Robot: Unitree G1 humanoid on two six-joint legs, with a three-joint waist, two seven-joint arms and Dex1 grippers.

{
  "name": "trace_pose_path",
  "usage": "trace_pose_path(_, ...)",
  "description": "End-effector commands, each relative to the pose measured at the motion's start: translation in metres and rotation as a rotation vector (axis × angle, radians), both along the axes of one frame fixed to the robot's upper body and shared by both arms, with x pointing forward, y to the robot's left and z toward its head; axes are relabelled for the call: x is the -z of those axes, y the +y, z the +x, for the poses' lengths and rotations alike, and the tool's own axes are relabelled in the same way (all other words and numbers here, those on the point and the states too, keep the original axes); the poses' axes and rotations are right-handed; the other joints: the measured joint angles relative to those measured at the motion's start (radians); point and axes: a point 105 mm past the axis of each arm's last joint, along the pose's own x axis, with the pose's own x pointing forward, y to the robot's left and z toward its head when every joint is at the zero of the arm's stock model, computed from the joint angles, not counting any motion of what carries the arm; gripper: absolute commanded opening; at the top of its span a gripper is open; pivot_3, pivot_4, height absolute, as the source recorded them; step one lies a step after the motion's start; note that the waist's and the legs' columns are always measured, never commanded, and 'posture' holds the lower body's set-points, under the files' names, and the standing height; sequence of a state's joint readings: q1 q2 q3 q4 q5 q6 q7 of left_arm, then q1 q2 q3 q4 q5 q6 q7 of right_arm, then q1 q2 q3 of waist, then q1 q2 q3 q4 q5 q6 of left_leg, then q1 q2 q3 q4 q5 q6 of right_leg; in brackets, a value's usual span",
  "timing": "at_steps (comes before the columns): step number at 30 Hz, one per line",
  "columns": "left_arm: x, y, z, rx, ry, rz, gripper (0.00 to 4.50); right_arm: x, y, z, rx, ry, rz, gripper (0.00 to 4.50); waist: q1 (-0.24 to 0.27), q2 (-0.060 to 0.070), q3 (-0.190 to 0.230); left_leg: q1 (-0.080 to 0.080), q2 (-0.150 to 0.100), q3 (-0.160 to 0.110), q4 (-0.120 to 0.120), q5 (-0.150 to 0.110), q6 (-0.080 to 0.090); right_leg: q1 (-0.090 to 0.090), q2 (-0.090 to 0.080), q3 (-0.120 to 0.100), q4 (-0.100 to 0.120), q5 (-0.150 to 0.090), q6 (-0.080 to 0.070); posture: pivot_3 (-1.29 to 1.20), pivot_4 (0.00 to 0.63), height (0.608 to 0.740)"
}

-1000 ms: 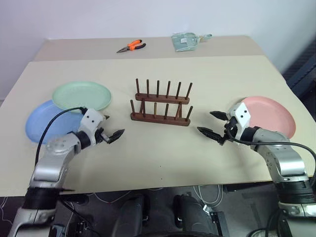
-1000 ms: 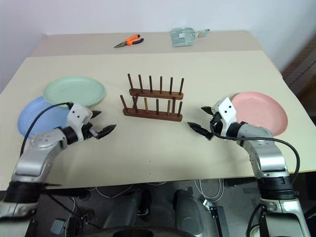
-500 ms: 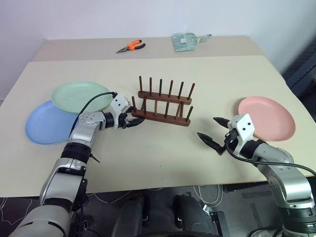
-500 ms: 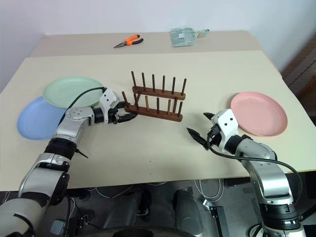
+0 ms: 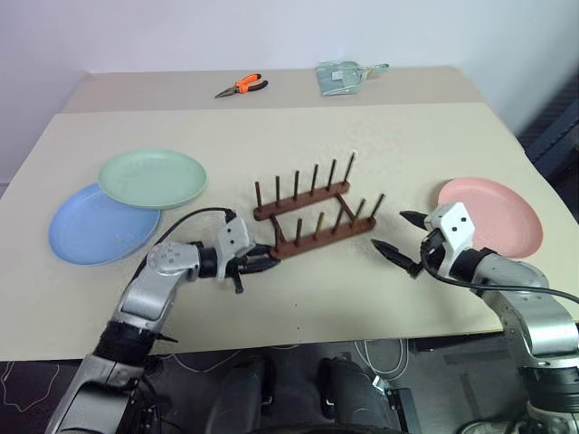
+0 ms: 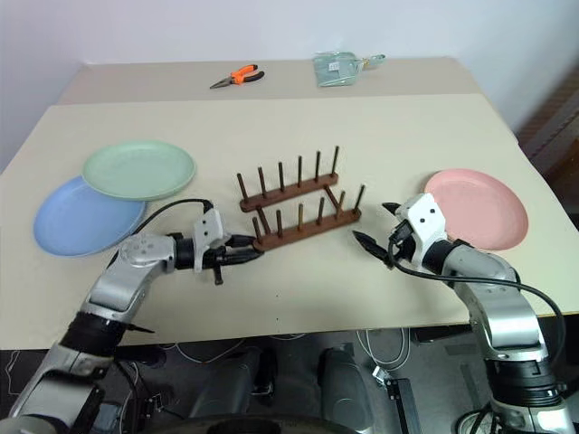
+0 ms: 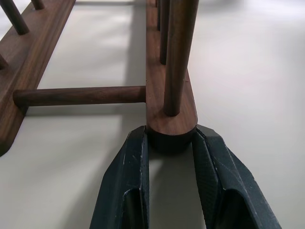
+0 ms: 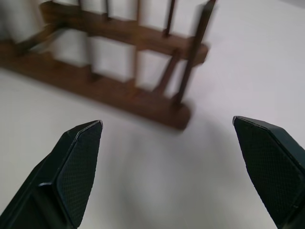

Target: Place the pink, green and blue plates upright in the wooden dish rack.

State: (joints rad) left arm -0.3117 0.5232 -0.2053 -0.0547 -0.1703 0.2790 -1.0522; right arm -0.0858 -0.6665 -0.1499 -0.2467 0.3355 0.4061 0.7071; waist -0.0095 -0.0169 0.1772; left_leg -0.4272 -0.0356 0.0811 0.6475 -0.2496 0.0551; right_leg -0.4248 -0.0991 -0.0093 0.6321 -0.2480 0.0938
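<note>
The wooden dish rack [image 5: 312, 217] lies slantwise at the table's middle with no plate in it. My left gripper [image 5: 262, 260] is shut on the near-left end of its front bar; the left wrist view has a finger [image 7: 126, 176] on each side of that bar end [image 7: 170, 126]. To the rack's right, my right gripper [image 5: 398, 242] hangs open with nothing in it, its fingertips [image 8: 78, 152] wide apart and facing the rack [image 8: 124, 90]. The green plate [image 5: 152, 178] overlaps the blue plate [image 5: 90, 237] at the left. The pink plate [image 5: 498, 212] lies flat at the right, behind the right gripper.
Orange-handled pliers [image 5: 240, 86] and a clear packet [image 5: 341, 75] lie on the far table section. The table's front edge [image 5: 298, 342] runs just below both arms.
My left gripper swung right to the rack's near-left end and closed on the front bar. The rack has turned and slid toward the front. The right gripper stayed open, shifting slightly.
</note>
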Motion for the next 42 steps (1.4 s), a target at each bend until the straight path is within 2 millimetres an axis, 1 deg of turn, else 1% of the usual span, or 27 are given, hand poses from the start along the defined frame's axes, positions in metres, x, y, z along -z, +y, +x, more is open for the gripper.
trace_pose_path(1,-0.01,-0.009,-0.013,0.08,-0.021,0.013,0.68,-0.008,-0.015,-0.002,0.016,-0.036,-0.035,4.5,0.0,0.0,0.0,0.0,0.0,0.0,0.0,0.0,0.0,0.0,0.0,0.0,0.0,0.0,0.0,0.0,0.15,0.74)
trace_pose_path(3,-0.009,-0.009,-0.012,0.091,-0.021,0.024,0.68,-0.003,-0.022,-0.004,0.031,-0.025,-0.058,4.5,-0.001,0.0,0.0,0.0,0.0,0.0,0.0,0.0,0.0,0.0,0.0,0.0,0.0,0.0,0.0,0.0,0.15,0.74)
trace_pose_path(4,-0.008,-0.008,-0.011,0.087,-0.02,0.028,1.71,0.0,-0.025,-0.005,0.038,-0.021,-0.068,4.5,-0.001,0.0,0.0,0.0,0.0,0.0,0.0,0.0,0.0,0.0,0.0,0.0,0.0,0.0,0.0,0.0,0.15,0.74)
trace_pose_path(7,-0.002,-0.001,-0.002,0.049,-0.034,0.065,3.05,0.005,-0.031,-0.006,0.047,-0.01,-0.087,4.5,-0.001,0.001,0.0,0.0,0.0,0.0,0.0,0.0,0.0,0.0,0.0,0.0,0.0,0.0,0.0,0.0,0.15,0.74)
trace_pose_path(9,0.002,0.009,0.005,-0.003,-0.035,0.097,4.13,0.008,-0.033,-0.007,0.047,-0.004,-0.108,4.5,-0.001,0.001,0.0,0.0,0.0,0.0,0.0,0.0,0.0,0.0,0.0,0.0,0.0,0.0,0.0,0.0,0.15,0.74)
trace_pose_path(10,0.004,0.016,0.007,-0.029,-0.029,0.117,4.45,0.009,-0.035,-0.008,0.046,0.0,-0.119,4.5,-0.002,0.001,0.0,0.0,0.0,0.0,0.0,0.0,0.0,0.0,0.0,0.0,0.0,0.0,0.001,0.0,0.15,0.74)
trace_pose_path(12,0.009,0.035,0.003,-0.084,0.021,0.139,4.45,0.011,-0.035,-0.01,0.028,0.005,-0.142,4.5,-0.006,0.002,-0.001,0.0,0.0,0.0,0.0,0.0,0.0,0.0,0.0,0.0,0.0,0.001,0.001,0.0,0.15,0.74)
trace_pose_path(14,0.011,0.044,-0.006,-0.101,0.065,0.136,4.5,0.012,-0.035,-0.012,0.017,0.01,-0.143,3.95,-0.011,0.004,-0.002,0.001,0.001,0.0,0.0,0.0,0.0,0.0,0.001,0.0,0.0,0.001,0.001,0.0,0.15,0.74)
trace_pose_path(16,0.01,0.049,-0.026,-0.102,0.131,0.088,3.89,0.017,-0.029,-0.02,-0.031,0.045,-0.154,3.14,-0.011,0.006,-0.004,0.001,0.001,0.0,-0.001,0.0,0.0,0.0,0.001,0.0,0.0,0.001,0.001,0.0,0.15,0.74)
trace_pose_path(17,0.008,0.045,-0.035,-0.091,0.159,0.055,3.56,0.021,-0.026,-0.024,-0.056,0.064,-0.157,2.59,-0.011,0.007,-0.005,0.001,0.001,0.0,-0.001,0.0,0.0,0.0,0.001,0.0,0.0,0.001,0.001,0.0,0.15,0.74)
trace_pose_path(19,0.005,0.032,-0.049,-0.064,0.195,-0.005,2.62,0.025,-0.02,-0.029,-0.09,0.089,-0.15,1.56,-0.006,0.008,-0.005,0.001,0.001,0.0,-0.001,0.0,0.0,0.0,0.001,0.0,0.0,0.0,0.0,0.0,0.15,0.74)
trace_pose_path(21,0.004,0.02,-0.055,-0.053,0.218,-0.04,1.57,0.028,-0.015,-0.032,-0.108,0.107,-0.131,0.45,0.001,0.009,-0.005,0.001,0.001,0.0,0.0,0.0,0.0,0.001,0.001,0.0,0.0,0.0,0.0,0.0,0.15,0.74)
trace_pose_path(22,0.004,0.011,-0.057,-0.047,0.234,-0.055,1.05,0.03,-0.013,-0.033,-0.121,0.117,-0.125,0.0,0.003,0.009,-0.005,0.001,0.001,0.0,0.001,0.0,0.0,0.002,0.0,0.0,0.0,0.0,0.0,0.0,0.15,0.74)
trace_pose_path(23,0.007,0.002,-0.058,-0.037,0.243,-0.059,0.6,0.032,-0.01,-0.034,-0.131,0.124,-0.126,0.0,0.005,0.008,-0.006,0.001,0.001,0.0,0.002,0.0,0.0,0.002,0.0,0.0,0.0,0.0,-0.001,0.0,0.15,0.74)
trace_pose_path(25,0.009,-0.012,-0.06,-0.023,0.255,-0.07,0.6,0.036,-0.007,-0.035,-0.137,0.134,-0.128,0.0,0.007,0.008,-0.006,0.001,0.001,0.0,0.002,0.0,0.0,0.003,0.0,0.0,-0.001,0.001,-0.001,0.0,0.15,0.74)
trace_pose_path(26,0.009,-0.016,-0.059,-0.028,0.258,-0.076,0.6,0.038,-0.005,-0.035,-0.138,0.136,-0.129,0.0,0.007,0.008,-0.006,0.001,0.001,0.0,0.003,0.0,0.001,0.003,0.0,0.0,-0.001,0.001,-0.001,0.0,0.15,0.74)
trace_pose_path(29,0.013,-0.023,-0.047,-0.088,0.227,-0.08,0.6,0.043,0.001,-0.033,-0.141,0.136,-0.137,0.0,0.007,0.008,-0.006,0.001,0.001,0.0,0.002,0.0,0.001,0.002,0.001,-0.001,-0.001,0.001,-0.001,0.0,0.15,0.74)
trace_pose_path(31,0.017,-0.021,-0.033,-0.165,0.188,-0.07,0.6,0.047,0.006,-0.03,-0.137,0.121,-0.156,0.0,0.002,0.008,-0.007,0.001,0.001,0.0,0.002,0.0,0.001,0.002,0.001,-0.001,-0.001,0.001,-0.001,0.0,0.15,0.74)
trace_pose_path(32,0.019,-0.018,-0.021,-0.231,0.146,-0.062,0.6,0.049,0.008,-0.024,-0.119,0.105,-0.171,0.0,-0.001,0.008,-0.007,0.002,0.001,0.0,0.002,0.0,0.001,0.002,0.001,-0.001,-0.001,0.001,-0.001,0.0,0.15,0.74)
trace_pose_path(33,0.021,-0.012,-0.007,-0.311,0.112,-0.058,0.6,0.049,0.009,-0.015,-0.089,0.078,-0.194,0.0,-0.002,0.007,-0.008,0.002,0.001,0.0,0.002,0.0,0.001,0.002,0.001,-0.001,-0.001,0.001,-0.001,0.0,0.15,0.74)
trace_pose_path(35,0.022,-0.002,0.009,-0.411,0.062,-0.057,0.6,0.046,0.013,0.003,-0.031,0.029,-0.211,0.0,-0.005,0.005,-0.01,0.005,0.001,0.0,0.003,0.0,0.0,0.005,0.001,-0.001,-0.001,0.002,0.0,0.0,0.15,0.74)
trace_pose_path(38,0.02,0.003,0.019,-0.462,0.042,-0.079,0.6,0.04,0.022,0.015,-0.006,0.003,-0.192,0.0,-0.003,0.006,-0.01,0.006,0.001,0.0,0.003,0.0,0.0,0.004,0.001,-0.001,0.0,0.005,0.0,0.0,0.15,0.74)
trace_pose_path(42,0.02,0.004,0.021,-0.464,0.03,-0.083,0.6,0.036,0.027,0.021,-0.009,-0.007,-0.194,0.0,-0.002,0.006,-0.01,0.005,0.001,0.0,0.002,0.0,0.0,0.003,0.001,-0.001,-0.001,0.005,0.0,0.0,0.15,0.74)
